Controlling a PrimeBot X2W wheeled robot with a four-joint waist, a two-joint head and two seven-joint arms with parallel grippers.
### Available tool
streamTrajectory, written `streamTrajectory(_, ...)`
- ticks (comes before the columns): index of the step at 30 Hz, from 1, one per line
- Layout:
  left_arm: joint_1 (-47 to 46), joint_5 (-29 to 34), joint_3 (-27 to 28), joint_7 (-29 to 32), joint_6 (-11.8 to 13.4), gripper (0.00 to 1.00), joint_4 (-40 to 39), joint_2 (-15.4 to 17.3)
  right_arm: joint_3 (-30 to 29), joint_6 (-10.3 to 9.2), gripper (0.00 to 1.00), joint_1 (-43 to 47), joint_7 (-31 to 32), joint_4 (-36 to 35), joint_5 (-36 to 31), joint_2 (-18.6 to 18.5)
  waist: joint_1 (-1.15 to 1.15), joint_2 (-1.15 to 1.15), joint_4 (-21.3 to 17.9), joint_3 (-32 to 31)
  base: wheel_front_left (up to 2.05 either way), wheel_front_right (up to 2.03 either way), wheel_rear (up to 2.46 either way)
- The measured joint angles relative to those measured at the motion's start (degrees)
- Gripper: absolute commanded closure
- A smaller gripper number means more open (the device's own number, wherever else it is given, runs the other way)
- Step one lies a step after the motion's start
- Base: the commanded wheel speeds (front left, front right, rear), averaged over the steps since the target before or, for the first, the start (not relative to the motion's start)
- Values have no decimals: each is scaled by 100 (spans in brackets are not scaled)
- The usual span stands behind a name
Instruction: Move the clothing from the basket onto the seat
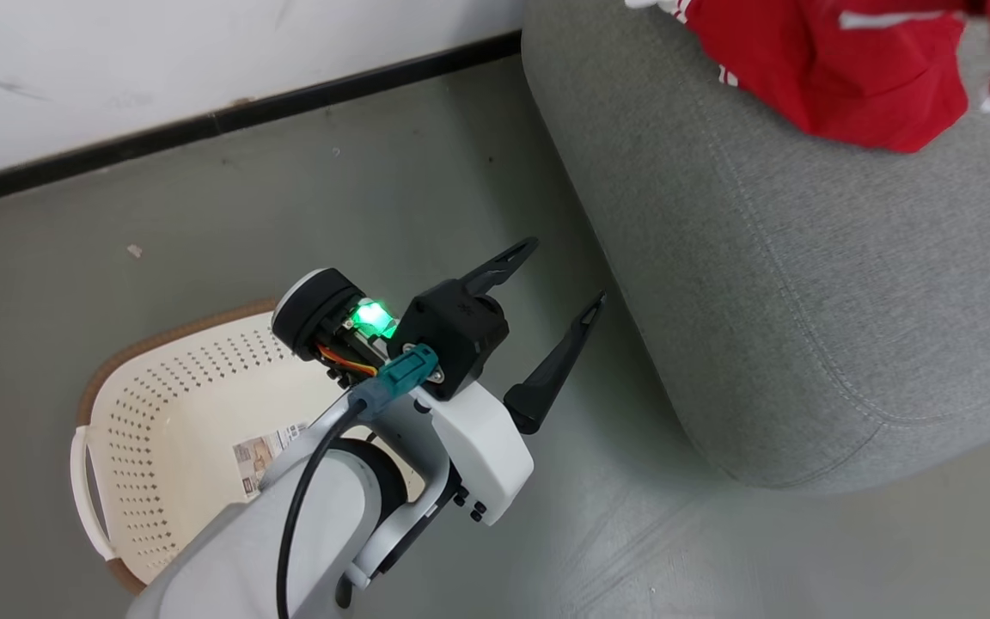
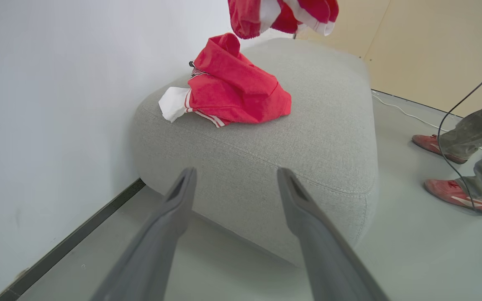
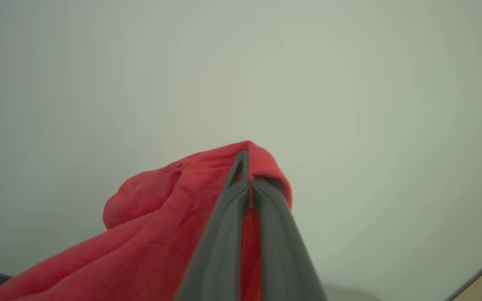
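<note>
Holding red clothing (image 3: 161, 221) above the seat (image 1: 804, 301).
Right end effector (image 3: 247, 167) is clamped on the fabric, which in the left wrist view hangs at 12 o'clock over a striped garment (image 2: 237, 92) lying there. Left end effector (image 1: 566, 271), spread wide and empty, sits at 2 o'clock from the basket (image 1: 160, 404); its label (image 1: 265, 451) is unreadable.

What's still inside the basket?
A paper label lies on the bare bottom of the basket, and nothing else shows inside. The left arm covers the basket's right part, so whatever lies there can't be seen.
</note>
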Motion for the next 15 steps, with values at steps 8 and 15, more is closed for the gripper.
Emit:
streamTrajectory(8, -26, 77, -26, 158, 0, 0, -182, 147, -104, 1, 100, -678, 92, 196, -171, -510, 0, 0, 100, 419, 0, 0, 0)
streamTrajectory(15, -192, 163, -26, 254, -1, 0, -333, 185, -250, 1, 100, -1070, 88, 437, -390, -980, 0, 0, 182, 780, 0, 0, 0)
